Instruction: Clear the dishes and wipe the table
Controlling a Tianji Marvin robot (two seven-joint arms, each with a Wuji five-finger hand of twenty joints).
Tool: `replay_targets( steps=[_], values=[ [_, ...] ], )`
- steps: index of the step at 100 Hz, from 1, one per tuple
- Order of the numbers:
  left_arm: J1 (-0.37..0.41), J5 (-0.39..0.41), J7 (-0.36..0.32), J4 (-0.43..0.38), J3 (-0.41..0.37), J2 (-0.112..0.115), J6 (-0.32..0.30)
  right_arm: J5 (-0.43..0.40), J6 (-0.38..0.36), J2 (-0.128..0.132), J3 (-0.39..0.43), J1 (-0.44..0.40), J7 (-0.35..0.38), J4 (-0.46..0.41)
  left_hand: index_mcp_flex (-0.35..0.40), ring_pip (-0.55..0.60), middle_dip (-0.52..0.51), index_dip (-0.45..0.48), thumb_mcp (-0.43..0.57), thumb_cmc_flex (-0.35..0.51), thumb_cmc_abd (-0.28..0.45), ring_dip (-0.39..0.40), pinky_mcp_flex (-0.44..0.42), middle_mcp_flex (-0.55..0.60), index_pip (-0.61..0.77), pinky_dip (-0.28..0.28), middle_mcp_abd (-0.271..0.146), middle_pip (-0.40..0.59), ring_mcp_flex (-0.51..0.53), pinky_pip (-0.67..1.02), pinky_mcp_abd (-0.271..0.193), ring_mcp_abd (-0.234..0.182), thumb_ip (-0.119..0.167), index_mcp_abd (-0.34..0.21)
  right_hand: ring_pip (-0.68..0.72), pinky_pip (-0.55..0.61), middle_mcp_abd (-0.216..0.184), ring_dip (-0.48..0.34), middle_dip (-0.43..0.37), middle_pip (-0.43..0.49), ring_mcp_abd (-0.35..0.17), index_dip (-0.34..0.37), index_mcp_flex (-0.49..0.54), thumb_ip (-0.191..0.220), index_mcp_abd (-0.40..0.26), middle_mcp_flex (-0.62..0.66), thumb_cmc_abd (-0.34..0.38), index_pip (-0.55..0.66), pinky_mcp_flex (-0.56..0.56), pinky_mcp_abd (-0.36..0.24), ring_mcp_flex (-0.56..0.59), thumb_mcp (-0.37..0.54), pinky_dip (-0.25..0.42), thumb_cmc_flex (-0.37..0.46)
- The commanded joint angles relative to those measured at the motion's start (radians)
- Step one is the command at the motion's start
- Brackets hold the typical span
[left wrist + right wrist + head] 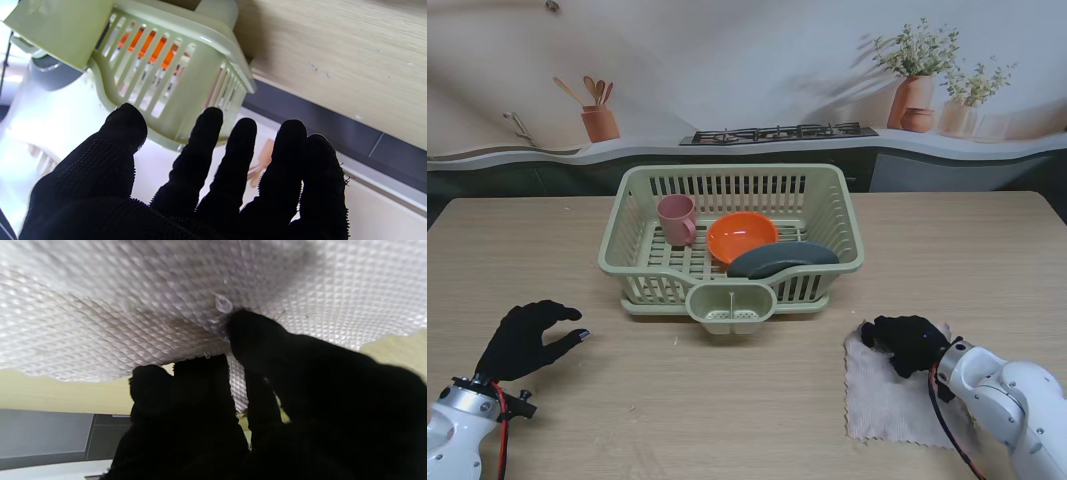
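Wooden table (pixel 547 250) carries a green dish rack (pixel 732 175) holding cup, bowl and plate. Near the rack's right front, the right hand (pixel 907 342) presses palm-down, fingers curled onto the cloth (pixel 892 400). Left of the rack, the left hand (pixel 527 338) hovers with fingers spread, empty.

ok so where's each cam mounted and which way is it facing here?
Stand view: above the shoulders, looking down at the table and dish rack; both arms, left hand, right hand show.
Left wrist: looks along open fingers toward the dish rack.
Right wrist: looks along fingers pressed on the cloth.
Shared: stand and right wrist both show the cloth; stand and left wrist the rack.
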Motion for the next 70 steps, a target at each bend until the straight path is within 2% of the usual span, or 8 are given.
replay_targets(
  steps=[1, 13, 24, 45, 54, 70],
  values=[
    [0.005, -0.003, -0.012, -0.01, 0.0, -0.004, 0.0, -0.037, 0.022, -0.002, -0.025, -0.029, 0.044, 0.1, 0.041, 0.008, -0.018, 0.003, -0.023, 0.017, 0.043, 0.009, -0.012, -0.015, -0.004, 0.009, 0.03, 0.006, -0.023, 0.013, 0.012, 0.039, 0.036, 0.009, 0.083, 0.075, -0.003, -0.034, -0.075, -0.052, 0.07, -0.165, 0.288, -0.048, 0.026, 0.141, -0.065, -0.045, 0.06, -0.075, 0.08, 0.07, -0.011, 0.075],
    [0.005, -0.002, -0.01, -0.009, -0.002, -0.004, -0.004, -0.052, 0.06, -0.003, -0.047, -0.005, -0.005, 0.133, 0.041, 0.009, -0.018, 0.003, -0.028, 0.019, 0.046, 0.009, -0.011, -0.014, -0.004, 0.009, 0.03, 0.006, -0.023, 0.014, 0.011, 0.037, 0.037, 0.008, 0.08, 0.08, 0.0, -0.063, -0.095, -0.076, 0.089, -0.223, 0.372, -0.052, -0.001, 0.241, -0.092, -0.018, 0.124, -0.051, 0.153, 0.088, -0.011, 0.088],
    [0.006, -0.001, -0.008, -0.008, -0.002, -0.005, -0.004, -0.061, 0.116, -0.006, -0.07, 0.023, -0.06, 0.169, 0.041, 0.009, -0.018, 0.003, -0.032, 0.02, 0.047, 0.009, -0.013, -0.014, -0.004, 0.009, 0.03, 0.005, -0.023, 0.013, 0.011, 0.038, 0.038, 0.009, 0.077, 0.078, 0.0, -0.081, -0.105, -0.111, 0.116, -0.287, 0.437, -0.056, -0.01, 0.311, -0.088, 0.001, 0.152, -0.025, 0.188, 0.09, -0.01, 0.094],
    [0.007, 0.001, -0.006, -0.008, -0.002, -0.005, -0.008, -0.052, 0.237, -0.015, -0.13, 0.109, -0.165, 0.257, 0.039, 0.009, -0.018, 0.004, -0.04, 0.023, 0.051, 0.009, -0.013, -0.014, -0.004, 0.009, 0.03, 0.005, -0.024, 0.013, 0.01, 0.037, 0.039, 0.007, 0.054, 0.075, 0.003, -0.086, -0.111, -0.182, 0.158, -0.385, 0.586, -0.061, 0.014, 0.411, -0.013, 0.014, 0.16, 0.026, 0.214, 0.071, -0.004, 0.104],
    [0.007, 0.001, -0.005, -0.008, -0.002, -0.005, -0.007, -0.042, 0.276, -0.017, -0.162, 0.155, -0.193, 0.299, 0.04, 0.009, -0.018, 0.004, -0.044, 0.025, 0.052, 0.008, -0.014, -0.014, -0.004, 0.008, 0.029, 0.004, -0.024, 0.013, 0.009, 0.039, 0.04, 0.007, 0.028, 0.068, 0.007, -0.083, -0.111, -0.217, 0.17, -0.377, 0.623, -0.058, 0.014, 0.444, 0.0, 0.01, 0.175, 0.056, 0.239, 0.074, -0.001, 0.101],
    [0.007, 0.0, -0.009, -0.008, -0.002, -0.004, -0.009, -0.01, 0.327, -0.02, -0.237, 0.246, -0.222, 0.376, 0.04, 0.008, -0.018, 0.004, -0.049, 0.026, 0.054, 0.008, -0.015, -0.014, -0.004, 0.008, 0.029, 0.005, -0.025, 0.013, 0.009, 0.038, 0.04, 0.008, -0.031, 0.049, 0.003, -0.084, -0.112, -0.289, 0.175, -0.321, 0.657, -0.052, -0.014, 0.502, 0.019, 0.009, 0.214, 0.094, 0.294, 0.092, -0.004, 0.085]
  ],
)
